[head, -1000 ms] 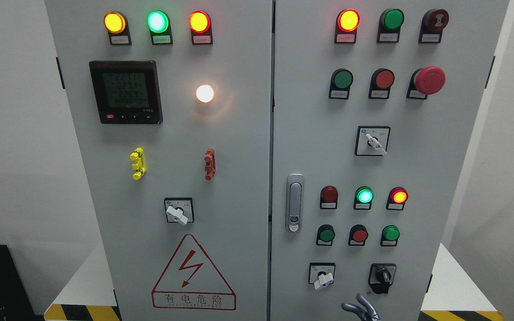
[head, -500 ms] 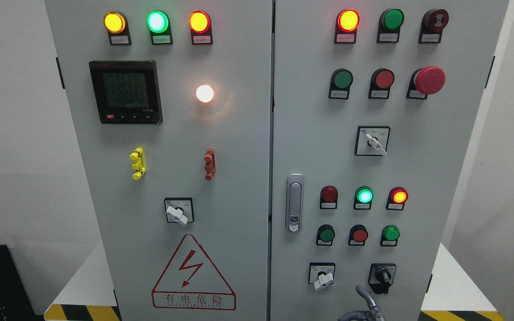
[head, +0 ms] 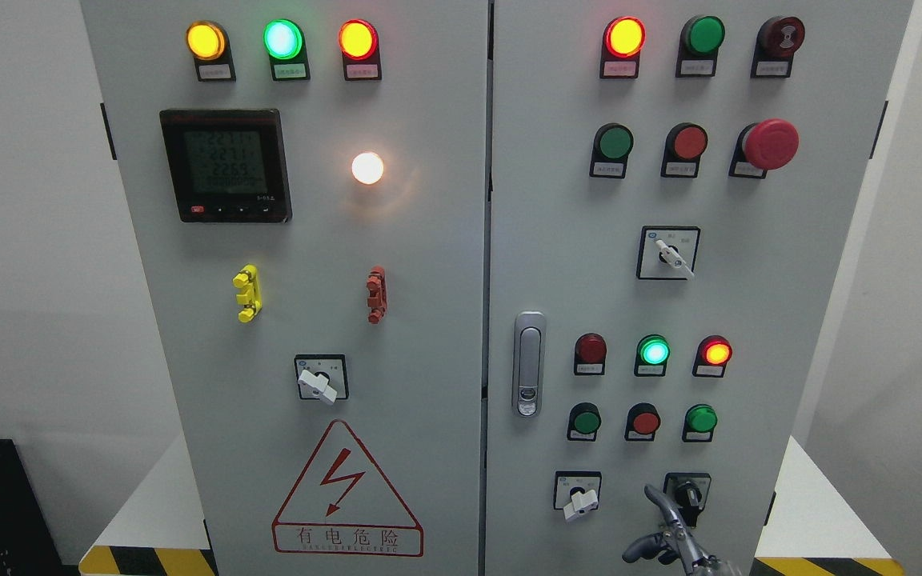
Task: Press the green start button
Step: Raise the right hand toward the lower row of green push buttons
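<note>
Since a moment ago, the right hand [head: 673, 532] has come up higher at the bottom of the cabinet [head: 749, 304]. One finger points up and the other fingers are curled in; it holds nothing. Its tip is right by the black knob switch [head: 686, 497], so it could bump that. Which green button is start is hard to tell: a few green buttons [head: 586, 421] sit above, next to a red button [head: 644, 422]. A small slip sideways would press the wrong one.

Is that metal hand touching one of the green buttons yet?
Apart. In the head view the right hand sits low on the panel, its raised finger ending below the nearest green button, bare panel between them.
</note>
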